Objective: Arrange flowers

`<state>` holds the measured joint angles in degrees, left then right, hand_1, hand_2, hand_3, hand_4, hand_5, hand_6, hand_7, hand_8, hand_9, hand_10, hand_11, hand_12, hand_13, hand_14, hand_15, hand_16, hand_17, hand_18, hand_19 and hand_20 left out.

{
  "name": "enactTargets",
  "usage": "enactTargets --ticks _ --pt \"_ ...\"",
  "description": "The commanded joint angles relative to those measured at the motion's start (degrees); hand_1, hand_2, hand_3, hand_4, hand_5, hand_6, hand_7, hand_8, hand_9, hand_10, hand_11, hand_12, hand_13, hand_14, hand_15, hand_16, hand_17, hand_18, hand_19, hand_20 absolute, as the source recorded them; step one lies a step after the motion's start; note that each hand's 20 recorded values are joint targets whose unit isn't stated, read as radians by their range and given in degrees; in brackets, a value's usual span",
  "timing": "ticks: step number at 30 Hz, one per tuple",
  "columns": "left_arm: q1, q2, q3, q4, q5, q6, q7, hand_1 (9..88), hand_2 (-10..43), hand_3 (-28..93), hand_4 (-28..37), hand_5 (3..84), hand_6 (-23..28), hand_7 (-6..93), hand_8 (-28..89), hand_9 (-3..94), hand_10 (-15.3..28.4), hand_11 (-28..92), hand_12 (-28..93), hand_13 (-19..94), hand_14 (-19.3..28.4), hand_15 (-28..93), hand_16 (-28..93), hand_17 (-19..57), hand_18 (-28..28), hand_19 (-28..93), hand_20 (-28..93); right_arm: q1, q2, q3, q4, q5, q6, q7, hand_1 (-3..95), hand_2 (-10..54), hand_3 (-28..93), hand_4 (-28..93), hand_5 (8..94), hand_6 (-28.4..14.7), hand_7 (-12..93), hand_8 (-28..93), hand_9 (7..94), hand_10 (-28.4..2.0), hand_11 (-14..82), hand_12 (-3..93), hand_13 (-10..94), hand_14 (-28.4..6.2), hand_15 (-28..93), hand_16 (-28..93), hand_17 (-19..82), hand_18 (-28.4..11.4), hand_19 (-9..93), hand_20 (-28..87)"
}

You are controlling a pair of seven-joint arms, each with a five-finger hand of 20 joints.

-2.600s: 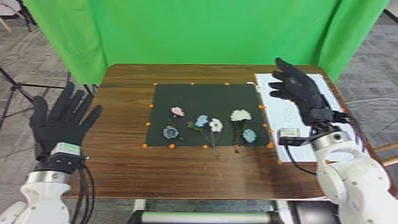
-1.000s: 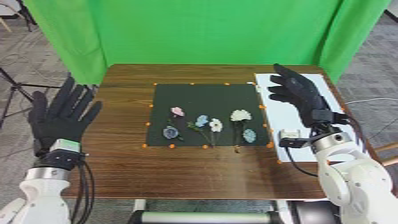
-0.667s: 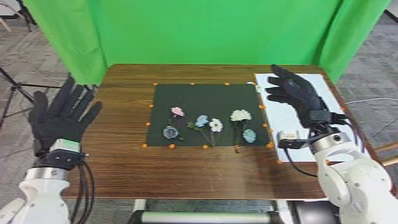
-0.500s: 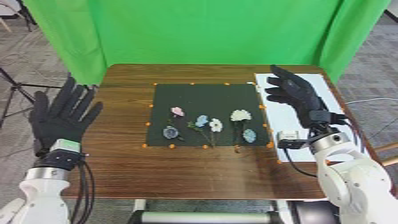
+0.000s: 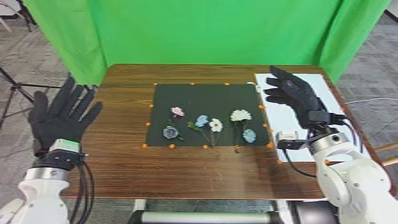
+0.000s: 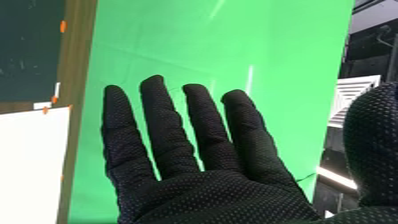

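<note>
"What's leftmost?"
"My left hand (image 5: 60, 125), black fabric-gloved, spread open, empty."
"Then?"
"Right of it, pink, blue and white flowers (image 5: 216, 125) on a dark-green mat (image 5: 200, 95); thin stems hard to see."
"Last?"
"My black-gloved right hand (image 5: 300, 94), empty, fingers straight, thumb cut off in the wrist view."

Along the right edge of the brown wooden table (image 5: 178, 175), the white rectangular sheet (image 5: 279, 117) is partly hidden by the black-gloved right hand (image 5: 302, 97), whose thumb (image 6: 373, 135) is cut off in the wrist view. The small white flower's (image 5: 216, 125) petals are too small to be told.
</note>
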<state>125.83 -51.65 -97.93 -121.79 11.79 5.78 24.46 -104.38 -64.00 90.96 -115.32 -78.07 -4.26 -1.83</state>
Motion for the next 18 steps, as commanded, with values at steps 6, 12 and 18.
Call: enactTargets --ticks 6,12,18 --pt "1.16 -0.87 -0.79 -0.53 0.53 -0.17 -0.81 21.5 12.4 66 -28.3 30.6 3.0 11.3 -10 25.7 9.4 10 7 17 10.3 21 -6 -5.7 13.3 29 9 -0.22 0.08 0.03 -0.36 -0.09 -0.98 -0.08 5.2 9.2 78 -28 33.9 -3.2 8 -8 39.6 -13.4 4.0 12.2 33 -17.1 16 20 14 -20.3 35 20" --pt "0.94 -0.92 -0.68 -0.43 0.70 -0.33 -0.90 21.8 12.4 65 -28.3 30.6 3.0 11.4 -10 25.9 9.5 10 7 17 10.3 21 -6 -5.8 13.4 29 9 -0.34 0.23 -0.09 -0.42 0.27 -0.57 -0.49 5.3 9.2 78 -28 34.2 -3.3 8 -8 39.8 -13.3 4.1 12.3 33 -17.2 16 20 14 -20.4 35 20" --pt "0.47 -0.84 -0.16 -0.15 0.77 -0.47 -0.47 21.7 12.3 65 -28.3 30.6 3.0 11.3 -10 25.9 9.4 10 7 17 10.3 21 -6 -5.7 13.4 29 9 -0.67 0.10 0.45 -0.57 0.20 -0.90 -0.29 5.4 9.2 78 -28 34.4 -3.2 8 -8 39.9 -13.2 4.1 12.3 34 -17.1 16 20 14 -20.4 35 20"
